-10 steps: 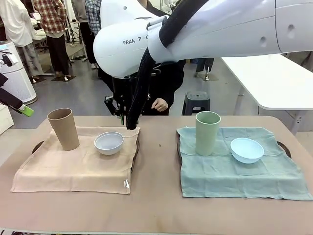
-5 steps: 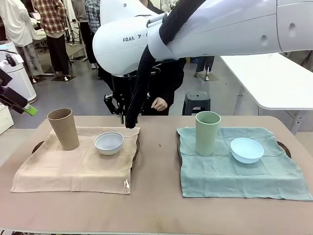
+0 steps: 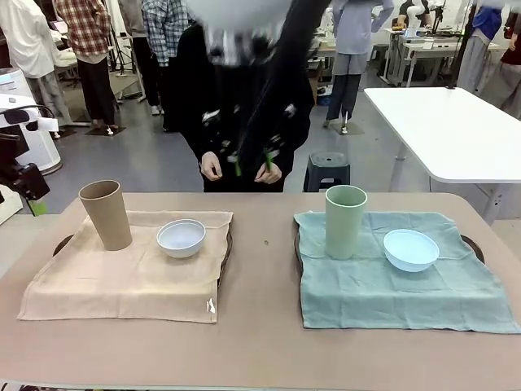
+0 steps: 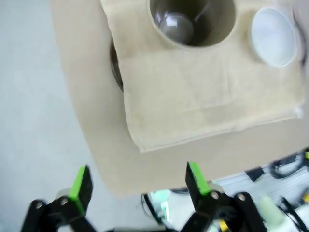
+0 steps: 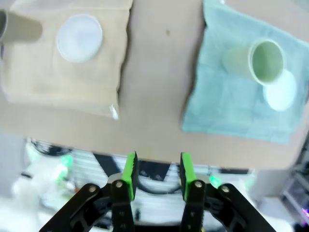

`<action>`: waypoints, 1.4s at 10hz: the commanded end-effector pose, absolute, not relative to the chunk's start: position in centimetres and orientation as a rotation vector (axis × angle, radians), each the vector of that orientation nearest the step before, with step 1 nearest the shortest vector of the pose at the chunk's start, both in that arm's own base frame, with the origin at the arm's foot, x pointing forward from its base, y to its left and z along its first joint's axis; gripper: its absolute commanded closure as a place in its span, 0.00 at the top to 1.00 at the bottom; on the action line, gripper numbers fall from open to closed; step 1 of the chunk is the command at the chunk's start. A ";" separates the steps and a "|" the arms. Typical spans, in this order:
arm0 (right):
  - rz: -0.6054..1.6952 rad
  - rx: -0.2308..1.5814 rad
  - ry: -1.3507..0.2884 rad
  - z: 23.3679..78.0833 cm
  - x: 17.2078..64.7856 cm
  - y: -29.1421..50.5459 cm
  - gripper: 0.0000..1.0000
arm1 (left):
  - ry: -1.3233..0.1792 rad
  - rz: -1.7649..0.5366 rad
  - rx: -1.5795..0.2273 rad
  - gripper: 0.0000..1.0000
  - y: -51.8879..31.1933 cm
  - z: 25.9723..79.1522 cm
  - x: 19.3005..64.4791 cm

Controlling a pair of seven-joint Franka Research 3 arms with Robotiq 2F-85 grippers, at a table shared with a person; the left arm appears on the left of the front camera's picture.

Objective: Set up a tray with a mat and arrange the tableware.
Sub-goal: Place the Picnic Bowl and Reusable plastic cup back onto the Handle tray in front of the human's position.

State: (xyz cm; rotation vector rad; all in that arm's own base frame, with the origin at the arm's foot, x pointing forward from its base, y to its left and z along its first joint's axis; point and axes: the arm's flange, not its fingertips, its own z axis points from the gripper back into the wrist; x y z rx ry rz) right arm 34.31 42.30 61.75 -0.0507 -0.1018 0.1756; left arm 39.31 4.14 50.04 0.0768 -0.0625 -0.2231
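A beige tumbler [image 3: 106, 214] and a white bowl [image 3: 181, 237] stand on a beige mat [image 3: 122, 281] over the left tray [image 3: 62, 243]. On the green mat [image 3: 391, 285] over the right tray [image 3: 472, 244] are a pale green tumbler [image 3: 346, 221] and a light blue bowl [image 3: 411, 249]. My right gripper [image 3: 252, 163] hangs blurred high above the table's middle. From up there it looks down on both mats; its jaws [image 5: 158, 170] stand apart and hold nothing. My left gripper [image 4: 137, 181] is open and empty beyond the table's left edge, near the beige tumbler [image 4: 193, 19].
A person in black stands at the far side with both hands [image 3: 213, 168] hanging by the table's edge. A bare strip of table [image 3: 264, 269] runs between the two mats. Behind are a dark stool [image 3: 326, 169] and a white table [image 3: 448, 130].
My right arm has swung up from above the beige mat's far edge to high over the table's middle. The left arm shifted a little at the left edge. The tableware has not moved.
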 end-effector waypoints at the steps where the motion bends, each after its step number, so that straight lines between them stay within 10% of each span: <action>1: 0.108 -0.085 -0.126 64.9 30.1 35.7 0.48 | -0.152 -0.280 0.014 1.00 4.2 49.0 41.3; 5: 0.297 0.077 -0.019 63.4 35.4 38.2 0.48 | -0.132 -0.252 0.047 1.00 3.9 49.4 41.0; 10: -0.197 0.462 -0.025 56.8 35.6 14.4 0.48 | -0.287 -0.385 -0.702 1.00 10.7 50.8 40.3; 14: -0.238 0.401 0.012 57.3 36.8 12.6 0.48 | -0.368 -0.336 -0.615 1.00 10.8 51.1 39.5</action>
